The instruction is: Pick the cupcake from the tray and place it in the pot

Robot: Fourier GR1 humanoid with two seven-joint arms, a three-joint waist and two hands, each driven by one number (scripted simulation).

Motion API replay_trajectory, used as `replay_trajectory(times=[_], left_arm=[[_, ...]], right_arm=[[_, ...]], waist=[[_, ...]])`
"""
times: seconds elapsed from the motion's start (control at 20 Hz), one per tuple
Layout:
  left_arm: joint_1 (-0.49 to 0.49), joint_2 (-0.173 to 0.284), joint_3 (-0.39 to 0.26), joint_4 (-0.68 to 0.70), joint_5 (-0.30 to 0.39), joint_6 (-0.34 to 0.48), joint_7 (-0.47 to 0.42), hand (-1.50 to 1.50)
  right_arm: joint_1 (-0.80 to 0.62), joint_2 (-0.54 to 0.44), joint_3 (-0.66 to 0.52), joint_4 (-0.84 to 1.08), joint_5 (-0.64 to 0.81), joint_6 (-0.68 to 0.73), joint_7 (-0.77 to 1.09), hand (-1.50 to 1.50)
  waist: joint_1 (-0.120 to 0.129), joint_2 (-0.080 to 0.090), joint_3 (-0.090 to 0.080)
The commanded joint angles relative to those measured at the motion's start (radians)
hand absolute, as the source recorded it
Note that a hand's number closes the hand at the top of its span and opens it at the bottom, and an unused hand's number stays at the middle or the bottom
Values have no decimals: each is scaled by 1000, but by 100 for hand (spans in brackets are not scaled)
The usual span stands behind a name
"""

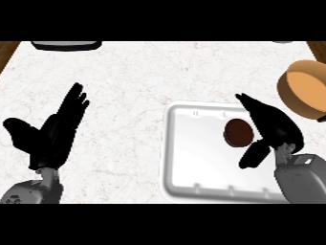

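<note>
A dark brown cupcake (237,132) sits on the white tray (193,158), toward its right side. My right hand (273,125) is over the tray just right of the cupcake, open, fingers stretched along its far side and the thumb hanging near its lower right; it does not hold the cupcake. The orange pot (309,89) stands at the right edge of the counter, beyond the hand, with a dark handle at its lower right. My left hand (52,131) rests open at the left, fingers pointing up.
A grey object (66,45) shows partly at the counter's far edge, upper left. Brown wood floor shows past the counter at both upper corners. The white marble counter (137,81) stretches between the hands and the far edge.
</note>
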Motion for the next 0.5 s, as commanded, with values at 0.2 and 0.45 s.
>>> replay_trajectory(times=[0.2, 0.45], left_arm=[[-5, -56, -3, -14, -56, 6, 18, 0], [26, -10, 80, 76, 12, -92, -80, 0]], right_arm=[[-14, 44, -18, 119, 102, -11, -90, -150], [-13, 36, -16, 219, 151, -32, -110, -150]], waist=[[-2, 0, 0], [-1, 1, 0]])
